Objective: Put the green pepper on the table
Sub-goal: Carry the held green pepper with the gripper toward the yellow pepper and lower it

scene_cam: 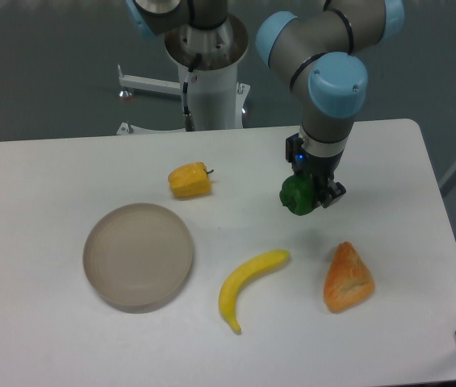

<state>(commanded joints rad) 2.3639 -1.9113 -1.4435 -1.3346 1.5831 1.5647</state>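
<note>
1. Camera view, far left: a round beige plate [138,255] sits empty on the white table [34,185].
2. Behind it lies a yellow pepper [190,181], stem pointing right.
3. Nearer the front, a banana [246,285] curves on the tabletop.
4. Right of centre, the gripper [308,193] is clamped on the green pepper [296,196], which seems to hang well above the bare surface, likely so it can be set down clear of other items.
5. Further right rests an orange wedge-shaped item [347,278].

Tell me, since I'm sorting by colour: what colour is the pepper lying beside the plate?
Yellow-orange pepper, clearest in the fixed camera view.
</note>
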